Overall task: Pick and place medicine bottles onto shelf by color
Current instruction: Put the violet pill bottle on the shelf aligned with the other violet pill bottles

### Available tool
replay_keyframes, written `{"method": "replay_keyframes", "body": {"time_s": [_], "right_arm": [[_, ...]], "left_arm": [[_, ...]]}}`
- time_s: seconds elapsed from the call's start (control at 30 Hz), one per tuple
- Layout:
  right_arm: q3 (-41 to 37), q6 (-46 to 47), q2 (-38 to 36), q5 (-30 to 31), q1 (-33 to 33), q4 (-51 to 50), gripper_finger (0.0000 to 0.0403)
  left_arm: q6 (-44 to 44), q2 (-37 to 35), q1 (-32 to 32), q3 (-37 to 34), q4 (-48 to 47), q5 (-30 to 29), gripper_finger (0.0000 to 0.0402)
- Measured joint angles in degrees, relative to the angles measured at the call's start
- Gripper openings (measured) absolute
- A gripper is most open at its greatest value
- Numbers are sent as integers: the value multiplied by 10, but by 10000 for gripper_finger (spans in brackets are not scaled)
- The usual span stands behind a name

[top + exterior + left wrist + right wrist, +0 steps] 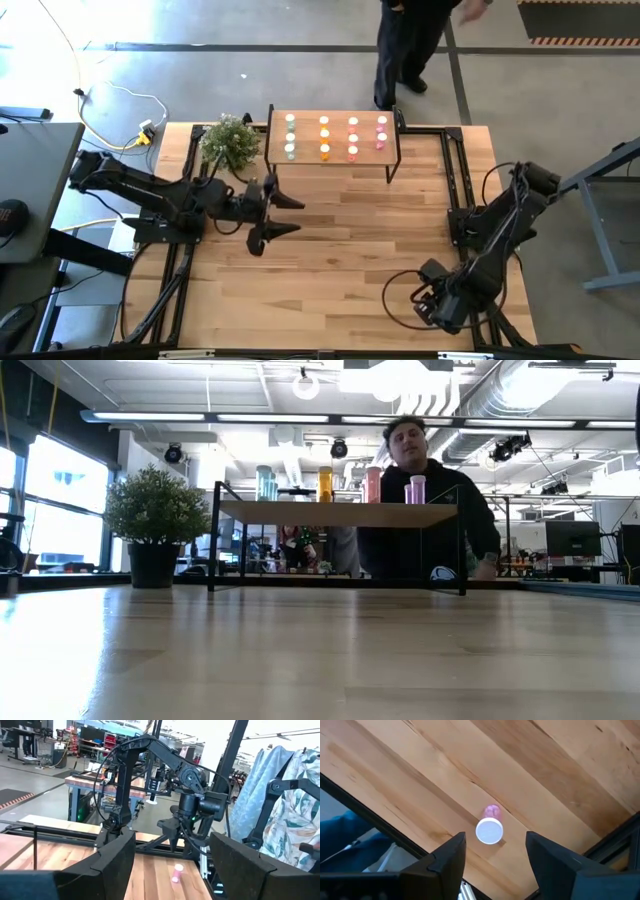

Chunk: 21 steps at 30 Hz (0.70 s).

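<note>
We take the shelf [332, 160] at the far edge of the table [340, 250] as our landmark. To its left stands a small potted plant [230, 140], close beside its corner. In front of the shelf and a little left, the left gripper [290, 215] hangs over bare wood with its two fingers [115, 865] spread wide and nothing between them.

On the shelf board we see the medicine bottles [337, 137] standing upright in four short rows by color: pale green at the left end, then orange, then red-pink, then pink at the right end. From table height they show as colored bottles along the board's top.

Behind the shelf a person [425, 510] in dark clothes leans toward it.

Well away from the shelf, at the near right corner of the table, the right gripper [492, 855] points down at one pink bottle [490, 829] with a white cap, which stands upright on the wood. Its fingers are apart, one on each side of the bottle and clear of it.
</note>
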Motion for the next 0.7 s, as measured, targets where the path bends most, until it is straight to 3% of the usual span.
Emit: {"method": "replay_keyframes", "body": {"time_s": [0.7], "right_arm": [[0,26,88,-12,22,32,205]], "left_arm": [[0,0,-63,0,0,-96,243]]}}
